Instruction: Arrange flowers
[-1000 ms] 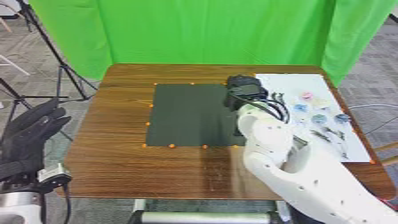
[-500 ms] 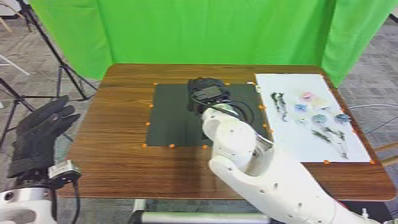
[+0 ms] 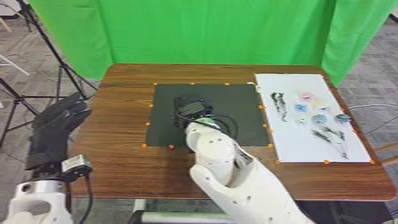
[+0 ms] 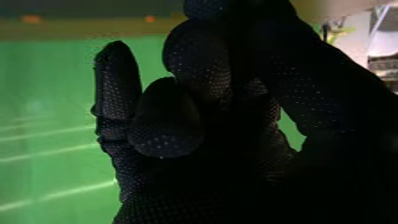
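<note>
We have our right hand (image 3: 190,106), gloved in black fabric, over the dark rectangular mat (image 3: 237,95), toward 9 o'clock from its centre; we cannot tell its grasp state. Pastel flowers (image 3: 307,95) lie on the white rectangular sheet (image 3: 289,82), 3 o'clock from the mat. Our left hand (image 3: 51,135), 9 o'clock, is released.

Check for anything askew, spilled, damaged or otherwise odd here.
Nothing stands out. Flower heads and stems lie in loose groups on the white sheet; the dark mat under the right hand looks flat, with no visible spill.
</note>
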Controlling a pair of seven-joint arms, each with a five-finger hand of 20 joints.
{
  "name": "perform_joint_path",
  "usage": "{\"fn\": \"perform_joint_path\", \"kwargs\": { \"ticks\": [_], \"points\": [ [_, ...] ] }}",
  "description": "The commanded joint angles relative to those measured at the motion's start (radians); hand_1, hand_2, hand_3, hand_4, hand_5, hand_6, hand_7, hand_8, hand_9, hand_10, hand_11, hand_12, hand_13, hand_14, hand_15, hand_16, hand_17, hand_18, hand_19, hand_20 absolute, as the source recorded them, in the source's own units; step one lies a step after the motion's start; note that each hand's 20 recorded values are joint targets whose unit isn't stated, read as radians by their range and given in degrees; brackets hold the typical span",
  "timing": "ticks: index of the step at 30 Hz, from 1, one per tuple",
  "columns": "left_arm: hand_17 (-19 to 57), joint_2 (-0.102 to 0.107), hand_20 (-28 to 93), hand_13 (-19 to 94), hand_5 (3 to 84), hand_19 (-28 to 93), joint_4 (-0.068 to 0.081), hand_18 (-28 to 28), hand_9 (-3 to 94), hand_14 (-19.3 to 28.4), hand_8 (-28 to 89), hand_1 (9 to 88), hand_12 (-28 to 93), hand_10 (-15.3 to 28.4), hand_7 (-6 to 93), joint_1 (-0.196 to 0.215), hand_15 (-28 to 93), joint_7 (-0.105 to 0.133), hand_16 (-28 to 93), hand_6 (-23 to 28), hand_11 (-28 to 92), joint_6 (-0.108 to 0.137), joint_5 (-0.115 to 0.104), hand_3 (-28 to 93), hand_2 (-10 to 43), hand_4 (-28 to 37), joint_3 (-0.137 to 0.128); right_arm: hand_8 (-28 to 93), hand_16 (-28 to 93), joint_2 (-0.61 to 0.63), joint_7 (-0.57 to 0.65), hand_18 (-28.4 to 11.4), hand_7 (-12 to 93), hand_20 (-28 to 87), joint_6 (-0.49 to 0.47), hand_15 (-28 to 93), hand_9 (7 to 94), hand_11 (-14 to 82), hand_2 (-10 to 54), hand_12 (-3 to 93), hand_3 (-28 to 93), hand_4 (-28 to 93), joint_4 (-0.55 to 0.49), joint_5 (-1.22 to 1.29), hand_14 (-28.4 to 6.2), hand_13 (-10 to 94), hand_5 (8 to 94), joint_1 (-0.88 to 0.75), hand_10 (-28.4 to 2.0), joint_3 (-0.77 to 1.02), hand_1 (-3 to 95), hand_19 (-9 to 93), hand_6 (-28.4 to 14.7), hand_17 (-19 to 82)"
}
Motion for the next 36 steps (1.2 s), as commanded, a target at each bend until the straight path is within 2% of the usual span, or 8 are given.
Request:
{"fn": "perform_joint_path", "kwargs": {
  "ticks": [1,10,12,17,23,30,36],
  "points": [
    [-11.1,-0.024,4,21,38.5,56,0.012,21.0,32.1,26.8,-10,26.0,6,19.7,15.3,-0.047,62,-0.028,-17,10.3,37,-0.042,0.034,81,5.7,-20.1,0.019,26,29,-0.023,0.002,-27.6,32,4,-0.020,81,79.8,51.9,-8.7,38.3,75,-24,0.039,-0.028,-10.0,79,81.8,-0.028,-14.8,-0.009,54.2,93,-4.2,34],
    [-11.8,-0.045,5,20,39.4,56,0.033,21.3,32.3,28.3,-10,26.6,7,21.8,14.4,-0.115,61,-0.058,-17,11.5,35,-0.076,0.063,80,6.0,-19.8,0.046,26,29,-0.045,-0.012,-27.4,33,4,-0.034,81,79.5,52.6,-8.2,37.8,75,-25,0.059,-0.052,-9.8,79,81.3,-0.044,-14.5,-0.007,54.0,93,-3.9,34],
    [-11.8,-0.046,5,20,39.7,56,0.036,21.3,32.4,28.3,-10,26.6,7,22.0,14.5,-0.120,61,-0.059,-17,11.6,35,-0.077,0.064,80,6.1,-19.8,0.048,25,29,-0.054,-0.024,-27.3,33,4,-0.044,81,79.4,52.7,-8.1,37.8,75,-25,0.066,-0.065,-9.8,79,81.2,-0.057,-14.5,-0.002,54.0,93,-3.9,33],
    [-11.9,-0.056,5,20,39.8,56,0.037,21.4,32.6,28.4,-10,26.8,8,22.3,14.7,-0.122,61,-0.062,-17,11.7,35,-0.080,0.068,81,6.0,-19.9,0.042,25,29,-0.068,-0.033,-27.3,33,4,-0.049,81,79.3,52.8,-8.0,37.3,75,-24,0.070,-0.067,-10.0,78,81.1,-0.075,-14.6,-0.001,53.6,93,-4.0,33],
    [-11.9,-0.058,5,21,39.9,56,0.043,21.4,32.7,28.4,-10,26.7,8,21.8,15.1,-0.137,62,-0.061,-17,11.5,36,-0.085,0.069,81,5.9,-19.8,0.056,24,29,-0.076,-0.069,-27.2,34,3,-0.047,81,79.3,52.9,-8.1,36.9,74,-24,0.069,-0.105,-10.0,78,81.1,-0.098,-14.6,0.013,53.4,93,-4.0,33],
    [-12.4,-0.065,5,20,40.8,56,0.044,21.7,33.0,28.4,-10,26.9,8,24.0,15.5,-0.138,62,-0.065,-18,12.5,36,-0.085,0.072,81,6.0,-20.0,0.056,24,29,-0.076,-0.136,-26.9,34,2,-0.027,80,79.1,53.0,-8.0,36.8,74,-25,0.071,-0.171,-9.8,78,80.9,-0.115,-14.3,0.015,53.3,93,-3.7,32],
    [-13.0,-0.066,6,20,41.5,56,0.044,22.1,33.4,28.4,-10,27.4,8,25.3,15.7,-0.139,62,-0.070,-20,13.0,36,-0.086,0.073,81,6.1,-20.0,0.056,23,29,-0.073,-0.116,-26.4,35,2,0.011,80,78.9,53.0,-7.6,36.6,74,-26,0.083,-0.182,-9.5,78,80.2,-0.114,-13.8,0.013,52.2,92,-3.4,32]
  ]
}}
